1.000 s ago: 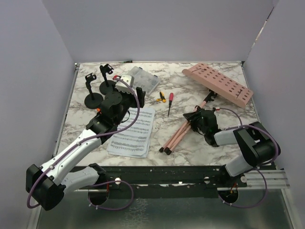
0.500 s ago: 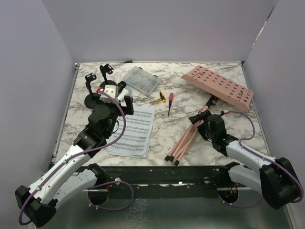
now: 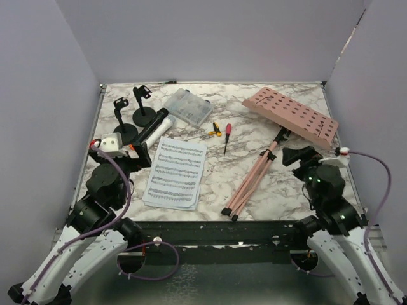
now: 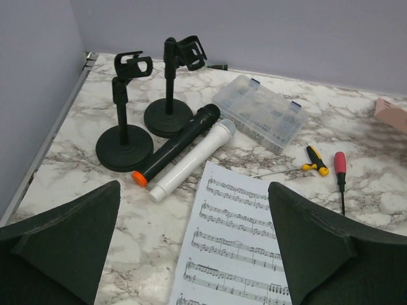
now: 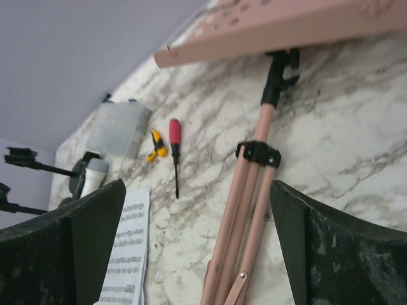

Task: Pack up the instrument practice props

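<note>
Two black round-based mic holders (image 4: 124, 147) (image 4: 168, 117) stand upright at the back left. A black microphone (image 4: 175, 144) and a white, grey-headed microphone (image 4: 193, 159) lie side by side next to them. White sheet-music pages (image 4: 238, 241) lie in front of them. The pink tripod (image 5: 252, 203) lies flat, its perforated desk (image 5: 280, 28) at the far end. My left gripper (image 4: 194, 254) is open and empty near the sheets' left edge. My right gripper (image 5: 197, 248) is open and empty to the right of the tripod legs. In the top view the left gripper (image 3: 138, 155) and the right gripper (image 3: 299, 154) are pulled apart toward the sides.
A clear plastic compartment box (image 4: 259, 113) lies behind the microphones. A yellow screwdriver (image 4: 316, 161) and a red screwdriver (image 4: 340, 166) lie between the sheets and the tripod. Walls close the table on the left, back and right.
Both arms have drawn apart toward the sides, and the right one has risen. The left gripper left the mic holders, uncovering both microphones. The right gripper left the tripod, whose legs shifted slightly.
</note>
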